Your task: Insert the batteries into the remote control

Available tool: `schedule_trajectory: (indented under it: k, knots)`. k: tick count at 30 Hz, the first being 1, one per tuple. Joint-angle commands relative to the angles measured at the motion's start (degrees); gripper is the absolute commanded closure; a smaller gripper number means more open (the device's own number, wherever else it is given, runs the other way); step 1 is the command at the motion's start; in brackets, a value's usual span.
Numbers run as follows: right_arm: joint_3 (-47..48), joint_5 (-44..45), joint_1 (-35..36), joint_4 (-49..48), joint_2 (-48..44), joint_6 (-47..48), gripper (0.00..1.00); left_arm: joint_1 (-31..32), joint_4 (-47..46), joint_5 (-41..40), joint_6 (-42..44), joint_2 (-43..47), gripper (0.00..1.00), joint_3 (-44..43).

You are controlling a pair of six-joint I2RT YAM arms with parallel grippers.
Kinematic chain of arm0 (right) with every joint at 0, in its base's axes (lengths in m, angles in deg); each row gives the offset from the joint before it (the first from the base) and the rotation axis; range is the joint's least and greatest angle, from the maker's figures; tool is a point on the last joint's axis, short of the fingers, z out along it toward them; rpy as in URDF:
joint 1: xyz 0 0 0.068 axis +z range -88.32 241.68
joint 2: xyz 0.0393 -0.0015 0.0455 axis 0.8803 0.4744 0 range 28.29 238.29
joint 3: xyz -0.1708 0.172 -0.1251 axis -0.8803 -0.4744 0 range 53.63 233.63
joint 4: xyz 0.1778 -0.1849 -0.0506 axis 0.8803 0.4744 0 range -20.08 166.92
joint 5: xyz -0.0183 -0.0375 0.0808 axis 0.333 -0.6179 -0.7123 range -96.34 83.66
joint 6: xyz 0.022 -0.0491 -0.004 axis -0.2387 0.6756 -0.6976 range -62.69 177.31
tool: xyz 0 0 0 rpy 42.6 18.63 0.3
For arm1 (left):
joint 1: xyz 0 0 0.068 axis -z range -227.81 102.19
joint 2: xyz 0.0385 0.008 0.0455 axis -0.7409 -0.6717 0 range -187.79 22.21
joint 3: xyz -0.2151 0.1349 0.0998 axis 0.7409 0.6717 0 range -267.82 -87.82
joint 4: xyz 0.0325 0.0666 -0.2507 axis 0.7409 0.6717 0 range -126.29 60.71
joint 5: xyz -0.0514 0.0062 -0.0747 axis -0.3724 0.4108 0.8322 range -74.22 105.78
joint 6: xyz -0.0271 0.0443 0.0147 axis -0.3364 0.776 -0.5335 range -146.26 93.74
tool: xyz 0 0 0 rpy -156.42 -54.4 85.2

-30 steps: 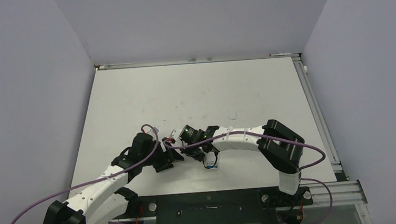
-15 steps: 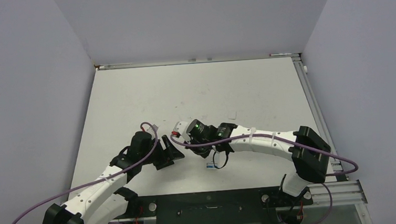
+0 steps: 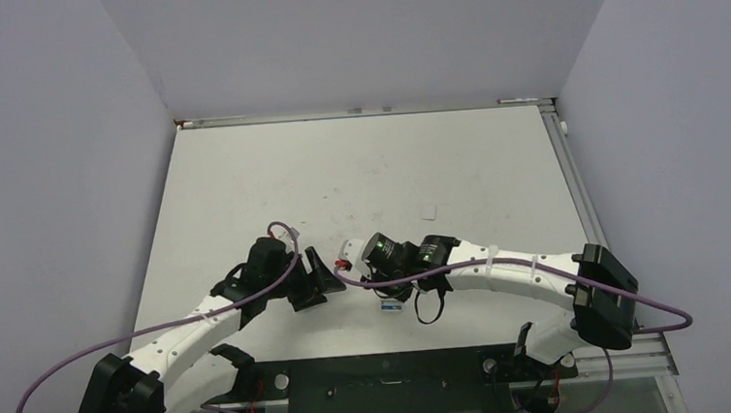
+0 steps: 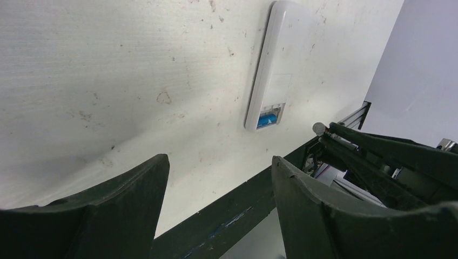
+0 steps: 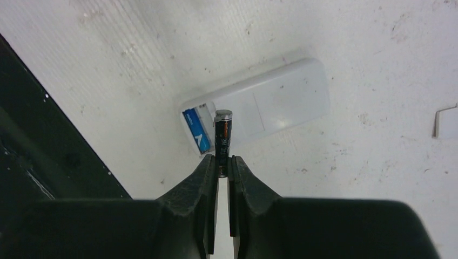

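The right gripper pinches the dark battery by its 6 o'clock end. It is likely light, stiff and slick, so it could pivot. The left gripper gapes empty.

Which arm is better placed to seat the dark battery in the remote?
Right. The right gripper holds the dark battery over the remote, beside the blue battery in its bay. The left gripper is open and empty.

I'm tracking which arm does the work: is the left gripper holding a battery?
No, the left gripper has its jaws open with nothing between them, and the remote control lies on the table beyond.
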Motion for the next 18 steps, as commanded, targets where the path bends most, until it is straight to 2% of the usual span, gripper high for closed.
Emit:
schedule_trajectory:
  k: [1,11,18]
  knots:
    - [-1.1,2.2,1.6,3.9,-3.4,4.2,0.91,1.6,-5.1,2.1,0.4,-2.7,0.34,-3.7]
    - [-0.9,3.5,3.6,8.6,-1.7,8.6,0.92,7.1,-9.3,1.5,-0.2,-11.2,0.34,-6.9]
    - [-0.5,3.4,3.8,8.5,0.3,10.1,0.91,8.2,-11.3,2.0,-0.7,-14.2,0.34,-6.6]
